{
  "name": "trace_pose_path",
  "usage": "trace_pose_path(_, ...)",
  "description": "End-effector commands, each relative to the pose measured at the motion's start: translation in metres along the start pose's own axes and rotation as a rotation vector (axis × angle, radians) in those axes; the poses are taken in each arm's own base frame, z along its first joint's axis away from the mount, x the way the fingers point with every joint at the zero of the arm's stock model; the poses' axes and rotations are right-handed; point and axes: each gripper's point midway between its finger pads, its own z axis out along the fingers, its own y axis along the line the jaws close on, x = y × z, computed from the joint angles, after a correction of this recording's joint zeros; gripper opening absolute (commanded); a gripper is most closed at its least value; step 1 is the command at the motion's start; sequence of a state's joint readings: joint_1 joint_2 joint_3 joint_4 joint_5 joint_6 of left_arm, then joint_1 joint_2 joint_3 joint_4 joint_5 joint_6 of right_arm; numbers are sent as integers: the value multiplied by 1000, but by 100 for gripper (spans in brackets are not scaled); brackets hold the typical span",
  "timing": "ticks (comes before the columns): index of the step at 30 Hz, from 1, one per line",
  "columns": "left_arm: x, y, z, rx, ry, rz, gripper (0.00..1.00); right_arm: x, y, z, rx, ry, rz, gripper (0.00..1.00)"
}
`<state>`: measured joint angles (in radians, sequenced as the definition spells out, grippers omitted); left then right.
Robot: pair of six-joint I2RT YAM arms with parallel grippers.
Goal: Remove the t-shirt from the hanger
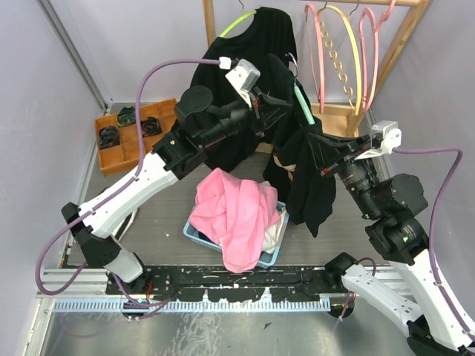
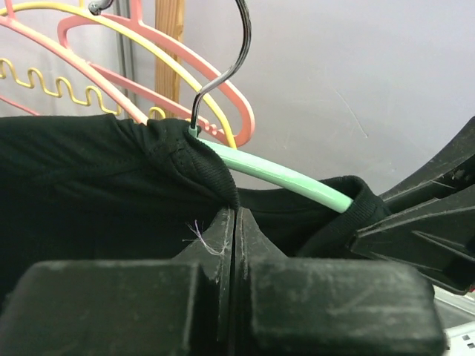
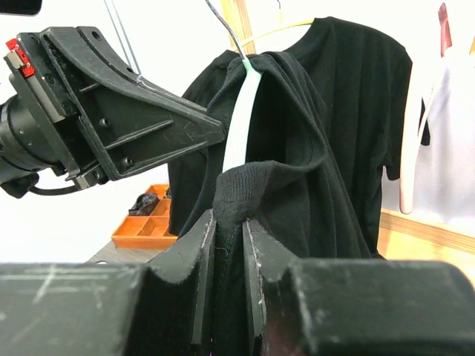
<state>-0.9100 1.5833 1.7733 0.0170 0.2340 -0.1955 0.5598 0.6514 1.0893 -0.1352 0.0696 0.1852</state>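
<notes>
A black t-shirt (image 1: 310, 185) hangs on a mint-green hanger (image 1: 302, 104) held up between my two arms, in front of the wooden rack. My left gripper (image 1: 276, 104) is shut, with the t-shirt's collar edge (image 2: 215, 174) pinched at its tips (image 2: 234, 213), just below the hanger's wire hook. The green hanger arm (image 2: 282, 174) lies bare to the right of that pinch. My right gripper (image 1: 310, 142) is shut on a bunched fold of the ribbed neckline (image 3: 231, 196), lower on the same t-shirt (image 3: 312, 170). The hanger (image 3: 241, 119) runs up between the two grippers.
A second black shirt (image 1: 260, 33) on a yellow-green hanger hangs on the rack behind. Pink and yellow hangers (image 1: 345, 52) hang to its right. A blue basket (image 1: 194, 236) with pink clothes stands below. An orange tray (image 1: 119, 152) sits at the left.
</notes>
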Motion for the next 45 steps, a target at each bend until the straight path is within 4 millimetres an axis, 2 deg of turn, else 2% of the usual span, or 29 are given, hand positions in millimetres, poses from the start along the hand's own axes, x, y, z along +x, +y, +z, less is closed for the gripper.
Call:
trace_pose_path(1,-4,-8,-13,-6,6,-13,10,-50,6,1,-9,-183,17,1)
trace_pose_path(2,-4,-3,-14,-37,5,-6,17,-50,6,0,-11,-184,18,1)
trace_pose_path(4,-8,6,-18,-87,-14,13,40,-49,6,0,-12,-181,17,1)
trace_pose_path(5,-11,8,-20,-100,-26,26,56,-49,6,-1,-12,-180,15,1)
trace_pose_path(6,-15,9,-21,-111,-43,38,66,-49,6,-1,-12,-181,17,1)
trace_pose_path(7,-19,11,-22,-120,-57,54,72,-49,6,-2,-13,-180,16,1)
trace_pose_path(9,-30,15,-25,-140,-89,95,79,-47,6,-3,-15,-178,16,1)
trace_pose_path(14,-59,10,-25,-106,-192,182,83,-45,7,-7,-23,-175,23,1)
trace_pose_path(18,-64,3,-13,-54,-216,225,90,-44,8,-10,-32,-175,32,1)
trace_pose_path(25,-52,6,7,-25,-204,247,91,-47,14,-15,-59,-178,47,1)
trace_pose_path(35,-55,1,21,22,-278,265,88,-50,20,-19,-92,-180,64,1)
trace_pose_path(41,-52,2,26,32,-289,265,75,-47,22,-18,-103,-173,71,1)
trace_pose_path(45,-49,2,29,35,-289,264,61,-47,23,-18,-110,-172,77,1)
